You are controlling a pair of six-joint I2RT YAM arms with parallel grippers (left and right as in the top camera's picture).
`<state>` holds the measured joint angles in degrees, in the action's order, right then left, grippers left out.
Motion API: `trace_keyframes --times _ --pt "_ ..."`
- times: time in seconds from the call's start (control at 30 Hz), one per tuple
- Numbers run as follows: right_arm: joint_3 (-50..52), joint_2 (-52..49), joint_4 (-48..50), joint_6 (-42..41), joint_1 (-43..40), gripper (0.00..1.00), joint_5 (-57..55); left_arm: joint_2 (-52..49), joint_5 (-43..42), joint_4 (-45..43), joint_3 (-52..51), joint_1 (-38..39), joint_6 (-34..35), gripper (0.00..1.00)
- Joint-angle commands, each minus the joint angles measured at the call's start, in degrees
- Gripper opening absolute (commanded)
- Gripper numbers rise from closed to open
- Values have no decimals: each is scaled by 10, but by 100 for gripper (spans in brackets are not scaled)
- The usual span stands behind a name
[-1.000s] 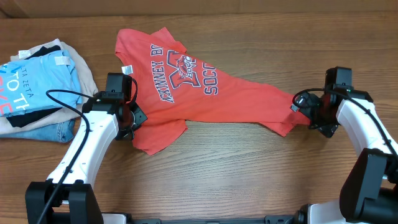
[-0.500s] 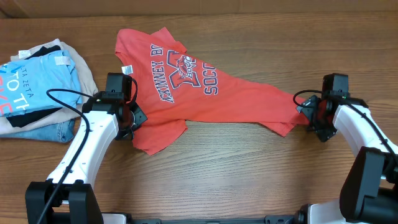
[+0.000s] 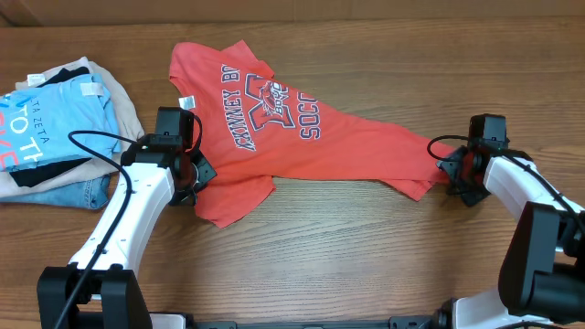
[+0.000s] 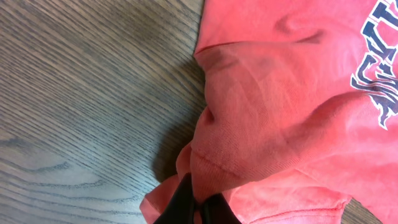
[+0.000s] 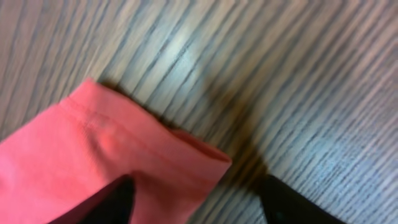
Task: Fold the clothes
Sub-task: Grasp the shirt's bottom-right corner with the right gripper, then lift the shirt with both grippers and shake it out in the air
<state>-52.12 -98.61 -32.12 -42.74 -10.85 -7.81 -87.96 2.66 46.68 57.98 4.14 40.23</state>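
Note:
The clothes, a coral-red T-shirt with navy lettering, lie spread and stretched across the wooden table. My left gripper is at the shirt's lower left edge. In the left wrist view its black fingertips are shut on a bunched fold of the red fabric. My right gripper is at the shirt's pointed right end. In the right wrist view it stands open, with the hemmed corner of the shirt lying between its two fingers, the left finger over the cloth.
A pile of folded garments, beige, black and denim with a light blue printed tee on top, sits at the far left. The table's back edge runs along the top of the overhead view.
My right gripper has come down onto the shirt's right end and its jaws have narrowed. The left arm and the shirt have not moved.

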Motion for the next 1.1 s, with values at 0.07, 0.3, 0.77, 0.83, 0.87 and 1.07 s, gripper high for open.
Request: trace_keyframes --times 0.07,0.3,0.77,0.83,0.87,1.07 --pt "9 -32 6 -8 -2 41 10 2 8 -2 -5 4 -10 5" --pt "8 -32 11 -6 -2 9 10 2 8 -2 -5 4 -10 5" --pt "-182 52 -160 132 -2 4 10 11 73 56 120 3 -133 4" --pt "-243 71 -204 161 -2 4 9 12 72 80 174 3 -146 4" --pt "-267 78 -222 169 -2 4 9 12 72 93 198 3 -148 4" --pt "-450 106 -346 210 -2 4 10 12 81 186 367 -10 -171 4"
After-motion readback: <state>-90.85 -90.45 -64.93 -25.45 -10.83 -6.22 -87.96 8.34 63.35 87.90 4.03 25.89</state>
